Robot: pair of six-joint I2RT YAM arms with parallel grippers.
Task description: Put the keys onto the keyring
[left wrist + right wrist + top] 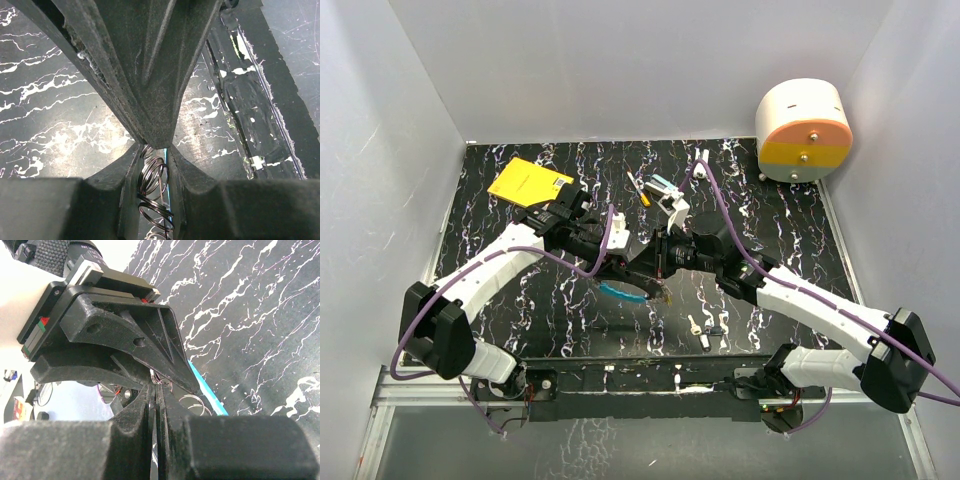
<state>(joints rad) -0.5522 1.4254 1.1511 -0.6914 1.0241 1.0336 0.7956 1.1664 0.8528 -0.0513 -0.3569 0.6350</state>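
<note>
Keys (pixel 704 338), perhaps three; keyring (pixel 620 293), one.

The fingers (pixel 125 200) of the left hand (pixel 154 150) are seen to be dark matt plastic, rough and faintly ridged. Between them, the keyring (pixel 152 182) is shown as thin silvery metal wire, smooth and glossy. Its arc (pixel 209 392), just beside the right hand (pixel 156 400), is smooth turquoise plastic. The right hand is made of the same grainy black plastic. Beneath both hands, the worktop (pixel 50 110) is finished in black with white marbling and a slight sheen.
</note>
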